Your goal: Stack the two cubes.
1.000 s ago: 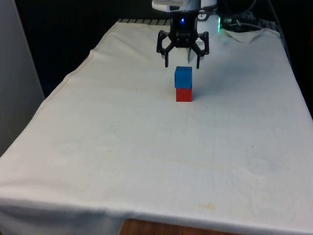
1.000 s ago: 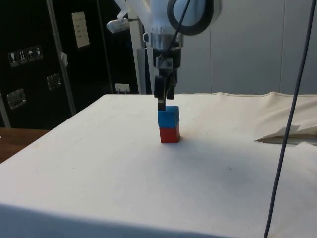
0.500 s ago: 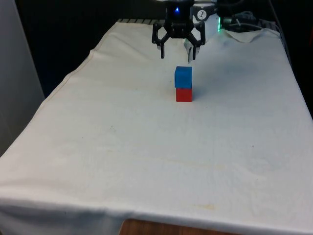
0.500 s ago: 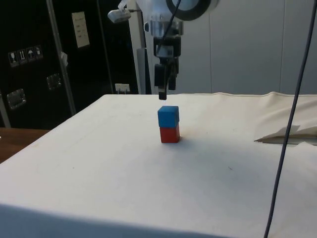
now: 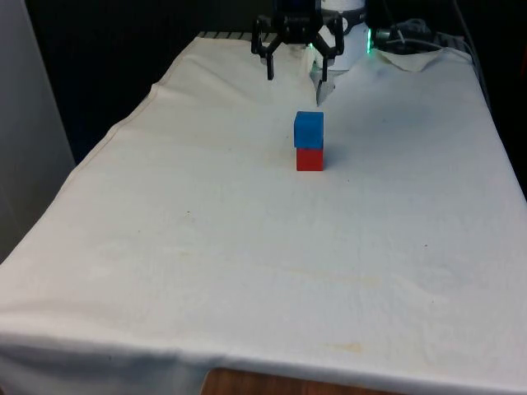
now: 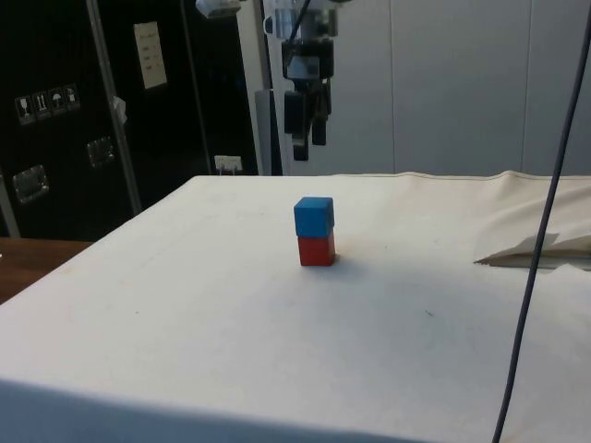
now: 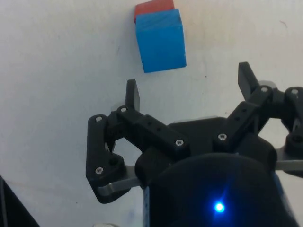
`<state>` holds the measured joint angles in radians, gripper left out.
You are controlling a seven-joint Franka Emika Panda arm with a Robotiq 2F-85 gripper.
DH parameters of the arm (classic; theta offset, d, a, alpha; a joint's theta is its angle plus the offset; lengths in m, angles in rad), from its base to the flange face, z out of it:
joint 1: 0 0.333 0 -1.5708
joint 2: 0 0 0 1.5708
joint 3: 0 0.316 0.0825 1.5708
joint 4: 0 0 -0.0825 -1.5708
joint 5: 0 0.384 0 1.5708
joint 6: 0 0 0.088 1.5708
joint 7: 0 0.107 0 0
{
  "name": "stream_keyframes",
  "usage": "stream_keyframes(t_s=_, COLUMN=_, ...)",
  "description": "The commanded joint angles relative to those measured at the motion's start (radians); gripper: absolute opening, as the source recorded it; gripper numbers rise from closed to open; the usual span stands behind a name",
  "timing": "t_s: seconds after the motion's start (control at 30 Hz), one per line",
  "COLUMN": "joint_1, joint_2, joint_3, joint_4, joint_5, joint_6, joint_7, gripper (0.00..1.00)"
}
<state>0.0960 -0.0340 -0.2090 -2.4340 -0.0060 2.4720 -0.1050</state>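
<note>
I see the desk [image 5: 247, 271] under its white cloth taking up most of the front view, running from the near edge back to the far end, where a fold of loose cloth [image 5: 420, 58] lies bunched at the front view's right; in the side view that same fold [image 6: 540, 249] sits well apart from the cubes. Above the far part of the desk I have the gripper [image 5: 295, 70] hanging in the air, fingers pointing down and spread wide, released and holding nothing. In the side view the gripper [image 6: 305, 138] is clearly above the stack with open air between its fingertips and the top cube. From the wrist view the gripper [image 7: 189, 90] shows both black fingers apart, and the stack lies just beyond them, not between them. The blue cube [image 5: 309, 128] sits squarely on top of the red cube [image 5: 310, 159], near the middle of the desk's width and toward its far half. In the side view the blue cube [image 6: 314, 217] rests flat on the red cube [image 6: 317, 249], edges close to aligned, the red one touching the cloth. In the wrist view the blue cube [image 7: 160, 40] covers most of the red cube [image 7: 152, 8].
</note>
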Motion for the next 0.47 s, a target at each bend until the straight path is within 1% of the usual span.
stream_keyframes(t_s=0.0, joint_1=-0.001, joint_2=-0.005, joint_3=0.000, joint_4=0.006, joint_5=-0.005, joint_6=-0.019, joint_7=0.003, gripper=1.00)
stream_keyframes(t_s=0.1, joint_1=-0.001, joint_2=-0.014, joint_3=0.000, joint_4=0.021, joint_5=-0.006, joint_6=-0.048, joint_7=0.005, gripper=1.00)
stream_keyframes(t_s=0.13, joint_1=0.000, joint_2=-0.011, joint_3=0.000, joint_4=0.021, joint_5=0.000, joint_6=-0.040, joint_7=0.000, gripper=1.00)
stream_keyframes(t_s=0.17, joint_1=-0.001, joint_2=-0.019, joint_3=0.001, joint_4=0.030, joint_5=-0.006, joint_6=-0.066, joint_7=0.006, gripper=1.00)
stream_keyframes(t_s=0.33, joint_1=-0.001, joint_2=-0.038, joint_3=0.001, joint_4=0.051, joint_5=-0.006, joint_6=-0.113, joint_7=0.008, gripper=1.00)
stream_keyframes(t_s=0.4, joint_1=-0.001, joint_2=-0.043, joint_3=0.001, joint_4=0.057, joint_5=-0.006, joint_6=-0.124, joint_7=0.008, gripper=1.00)
stream_keyframes(t_s=0.43, joint_1=0.000, joint_2=-0.037, joint_3=0.000, joint_4=0.051, joint_5=0.000, joint_6=-0.106, joint_7=0.001, gripper=1.00)
